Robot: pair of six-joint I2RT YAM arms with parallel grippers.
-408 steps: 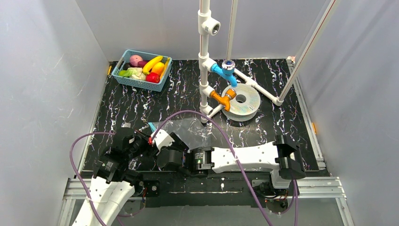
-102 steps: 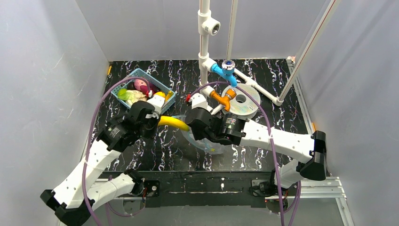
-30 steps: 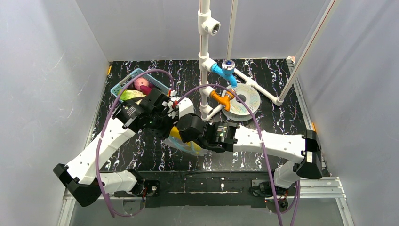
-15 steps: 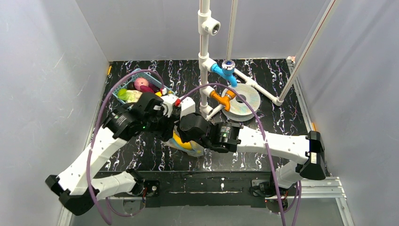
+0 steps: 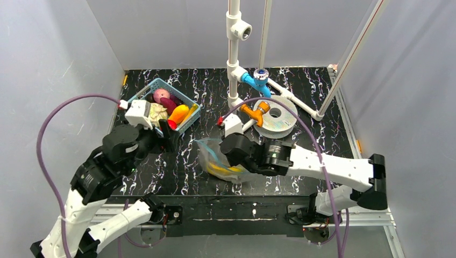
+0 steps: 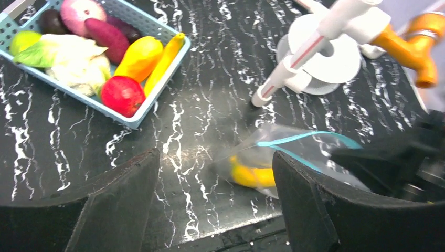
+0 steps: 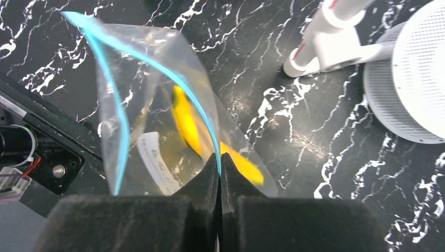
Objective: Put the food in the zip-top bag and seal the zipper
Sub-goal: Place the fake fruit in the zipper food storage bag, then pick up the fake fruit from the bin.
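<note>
The zip-top bag (image 5: 207, 153) lies crumpled near the table's middle front, with a yellow banana (image 5: 223, 171) inside it. My right gripper (image 5: 225, 160) is shut on the bag's teal zipper (image 7: 157, 68) strip; in the right wrist view the right gripper (image 7: 220, 157) pinches that strip above the banana (image 7: 189, 123) and the white label (image 7: 157, 160). The bag's mouth gapes open. My left gripper (image 5: 171, 138) hangs open and empty beside the blue basket (image 5: 189, 115). Between the spread fingers of the left gripper (image 6: 215, 163) show the bag (image 6: 304, 155) and banana (image 6: 252, 176) below.
More food fills the basket (image 6: 160, 89): a red apple (image 6: 122, 94), an orange piece (image 6: 139, 58), a purple sweet potato (image 6: 107, 34), cabbage (image 6: 78, 60). A white pipe frame (image 5: 234, 80) with blue and orange valves and a white disc (image 5: 277, 114) stand behind the bag.
My left gripper opened, left the banana in the bag and drew back left toward the basket. The right gripper closed on the bag's edge and shifted slightly right.
</note>
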